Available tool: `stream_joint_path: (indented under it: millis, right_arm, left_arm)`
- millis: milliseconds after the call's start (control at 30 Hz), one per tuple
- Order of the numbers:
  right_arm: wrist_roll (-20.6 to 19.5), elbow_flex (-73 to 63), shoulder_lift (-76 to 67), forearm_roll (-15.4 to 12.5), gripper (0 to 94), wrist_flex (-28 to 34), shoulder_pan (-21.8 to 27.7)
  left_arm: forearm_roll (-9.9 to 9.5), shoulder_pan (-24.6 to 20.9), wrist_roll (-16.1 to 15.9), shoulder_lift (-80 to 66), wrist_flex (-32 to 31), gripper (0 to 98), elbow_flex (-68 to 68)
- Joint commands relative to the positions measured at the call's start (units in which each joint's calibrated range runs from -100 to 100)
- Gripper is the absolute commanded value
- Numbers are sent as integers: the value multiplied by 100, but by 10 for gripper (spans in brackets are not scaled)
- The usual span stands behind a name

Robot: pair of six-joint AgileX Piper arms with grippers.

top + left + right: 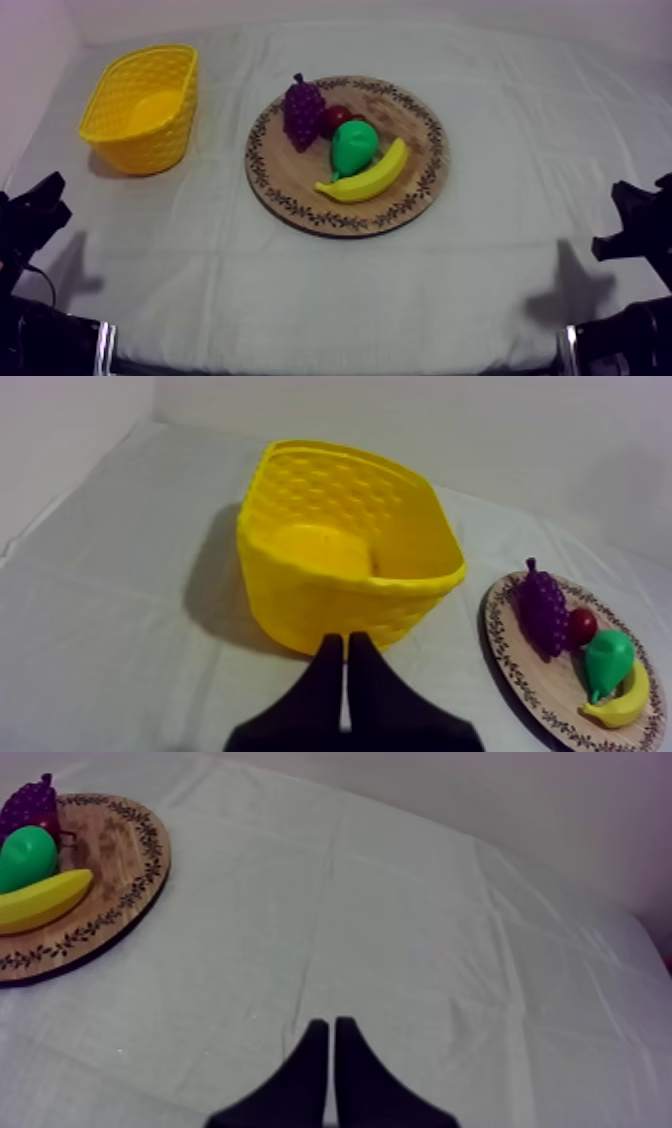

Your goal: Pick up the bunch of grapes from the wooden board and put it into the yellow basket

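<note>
A purple bunch of grapes lies at the far left side of the round wooden board, against a small red fruit. The yellow basket stands to the board's left with nothing in it. My left gripper hovers above the table's left side, well short of the basket. In the left wrist view its fingers lie together as a narrow wedge before the basket, with the grapes off to the side. My right gripper is shut over bare cloth, far from the board.
A green pear and a yellow banana lie on the board beside the grapes. Grey-white cloth covers the table, with open room between the board and both arms. My right gripper hovers above the table at the right edge.
</note>
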Motion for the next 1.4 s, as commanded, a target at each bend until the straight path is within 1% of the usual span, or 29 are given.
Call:
stream_joint_path:
  millis: [0,500,633,833,1000,1267,1367]
  right_arm:
    - [1,-1,2,-1,3,0,3]
    - [1,-1,2,-1,3,0,3]
    - [1,-1,2,-1,3,0,3]
    - [1,-1,2,-1,3,0,3]
    - [1,-1,2,-1,3,0,3]
    - [1,-1,2,-1,3,0,3]
    - [1,-1,2,-1,3,0,3]
  left_arm:
    - [-10,-25,-1116,0,-17,0,24]
    - [0,-25,-1122,10,40,0,-4]
    - [-1,-25,-1127,282,97,0,-241]
    - [-14,6,-1170,1147,295,0,-1253]
    - [1,173,-1181,1978,515,0,-2254]
    - [120,520,-1229,3456,1225,0,-3711]
    - [192,597,-1266,3922,1504,0,-4098]
